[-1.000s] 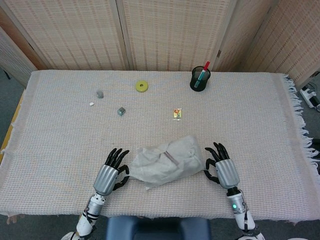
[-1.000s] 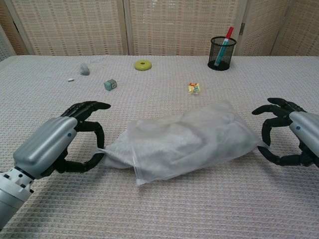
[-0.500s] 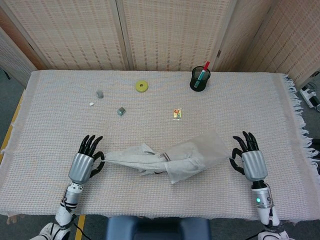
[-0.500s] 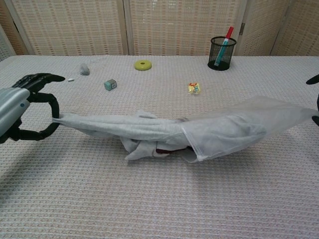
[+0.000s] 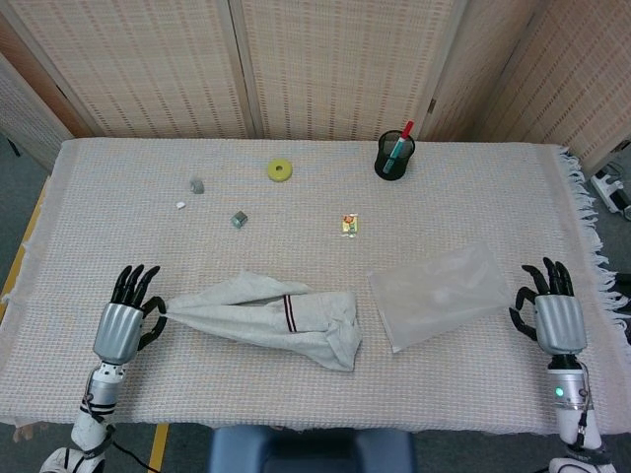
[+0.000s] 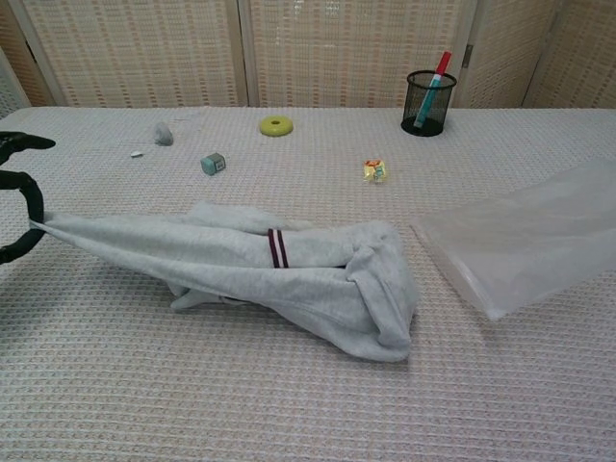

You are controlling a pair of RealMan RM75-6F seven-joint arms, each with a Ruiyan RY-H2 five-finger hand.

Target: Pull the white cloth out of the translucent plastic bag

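The white cloth (image 5: pixel 266 318) (image 6: pixel 279 265), with a dark stripe, lies stretched out on the table and fully outside the bag. My left hand (image 5: pixel 126 320) (image 6: pixel 17 197) pinches its left end at the table's front left. The translucent plastic bag (image 5: pixel 444 293) (image 6: pixel 529 241) lies flat and empty to the right of the cloth, a gap between them. My right hand (image 5: pixel 554 315) holds the bag's right edge near the table's right side; in the chest view that hand is out of frame.
A black mesh pen cup (image 5: pixel 394 156) with a red pen stands at the back right. A yellow ring (image 5: pixel 280 170), a small yellow packet (image 5: pixel 349 224), a green cube (image 5: pixel 239 219) and a grey pebble (image 5: pixel 197 184) lie further back. The table's fringe edge (image 5: pixel 592 227) runs along the right.
Both hands moved apart, the left going left with the cloth and the right going right with the bag. The cloth slid entirely out of the bag, which now lies flat.
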